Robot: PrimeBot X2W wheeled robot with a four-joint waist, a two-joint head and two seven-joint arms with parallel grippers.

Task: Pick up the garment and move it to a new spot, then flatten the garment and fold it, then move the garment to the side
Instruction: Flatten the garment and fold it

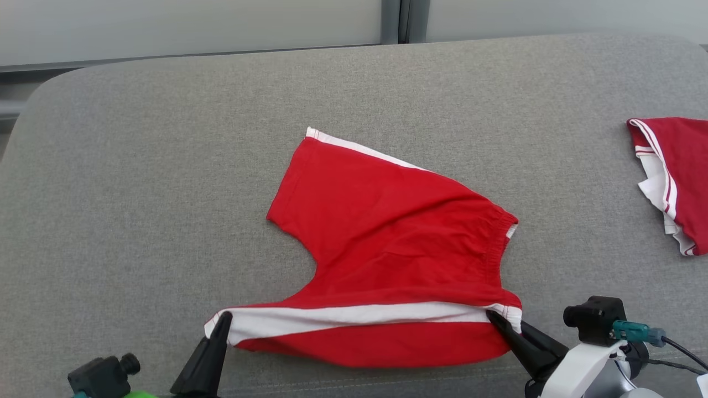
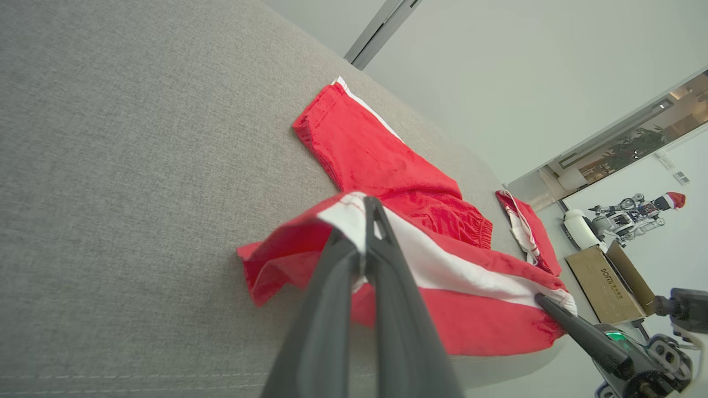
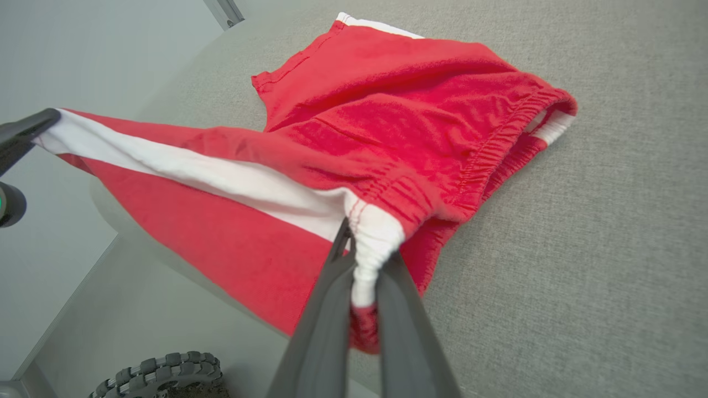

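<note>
**Both jaws clenched on the near stripe of the shorts**

My left gripper (image 1: pixel 223 319) is clamped tight on the hem end of the white stripe (image 1: pixel 354 316) that runs along the near leg of the shorts (image 1: pixel 387 232). My right gripper (image 1: pixel 494 319) is clamped on the other end of that stripe, at the waistband (image 1: pixel 495 243) corner. In each wrist view the cloth is pinched between my two fingers, with a little white fabric bunched in the grip. The stripe is stretched almost straight between my two grippers, across the near part of the head view.

The shorts sit in the middle of the grey pad (image 1: pixel 138 166), near its front edge. They are red. The near leg is lifted off the pad along the stripe, and the red cloth below the stripe hangs loose. The far leg lies flat on the pad, pointing away and to my left, with its own white stripe along the far edge. The elastic waistband is gathered on my right, and the curve between the legs opens to my left.

A second red-and-white garment (image 1: pixel 675 177) lies well apart at the far right of the pad.
</note>
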